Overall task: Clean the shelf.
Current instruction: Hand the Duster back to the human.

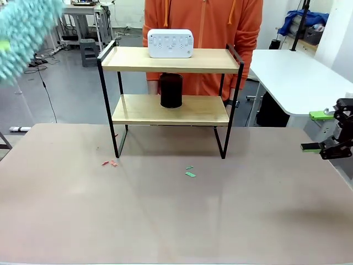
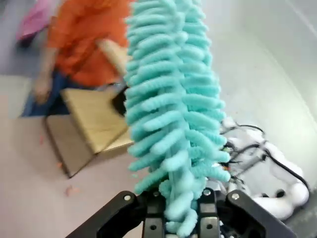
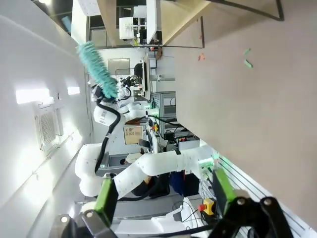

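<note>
Centrally, toward the far edge of the brown tabletop (image 1: 176, 221), stands the shelf (image 1: 171, 59), with a person in an orange top (image 1: 204, 22) right behind it. Its upper board carries a white box (image 1: 170, 43); its lower board carries a black cylinder (image 1: 171, 90). At upper left, the left hand (image 2: 181, 218) is pinching the base of a fluffy teal duster (image 2: 173, 109). At the right edge, the right hand (image 1: 324, 131) hangs spread apart. Small red scraps (image 1: 110, 163) and green scraps (image 1: 190, 171) lie just before the shelf's legs.
</note>
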### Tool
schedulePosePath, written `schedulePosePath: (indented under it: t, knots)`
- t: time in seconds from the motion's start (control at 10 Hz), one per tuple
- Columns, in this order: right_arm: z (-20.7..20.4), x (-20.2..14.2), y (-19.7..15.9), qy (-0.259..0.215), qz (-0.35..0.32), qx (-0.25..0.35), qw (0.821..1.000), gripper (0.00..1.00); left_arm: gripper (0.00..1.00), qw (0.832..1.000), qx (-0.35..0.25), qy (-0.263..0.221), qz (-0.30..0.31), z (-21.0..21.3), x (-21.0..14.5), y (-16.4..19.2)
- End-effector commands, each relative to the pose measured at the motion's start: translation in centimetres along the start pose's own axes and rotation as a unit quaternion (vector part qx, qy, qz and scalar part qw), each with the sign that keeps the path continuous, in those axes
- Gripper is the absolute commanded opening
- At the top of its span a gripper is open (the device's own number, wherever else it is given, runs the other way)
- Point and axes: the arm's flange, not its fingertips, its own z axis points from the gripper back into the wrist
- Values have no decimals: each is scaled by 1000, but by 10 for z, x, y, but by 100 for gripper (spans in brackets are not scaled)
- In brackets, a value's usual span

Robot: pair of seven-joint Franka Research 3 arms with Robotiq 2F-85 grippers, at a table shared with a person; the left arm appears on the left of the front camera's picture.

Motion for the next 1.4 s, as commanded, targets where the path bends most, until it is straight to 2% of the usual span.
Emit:
schedulePosePath:
  t: [0.0, 0.2, 0.3, 1.3]
  knots:
    - [3, 1, 1, 5, 2, -7, 1000, 100, 0, 967, 96, -47, 231, -34, -1, 24]
    - [3, 1, 1, 5, 2, -7, 1000, 100, 0, 942, 127, -29, 310, -46, -2, 64]
    - [3, 1, 1, 5, 2, -7, 1000, 100, 0, 985, 96, -10, 145, -20, -17, 53]
    - [3, 1, 1, 5, 2, -7, 1000, 100, 0, 985, 96, -10, 145, -20, -17, 53]
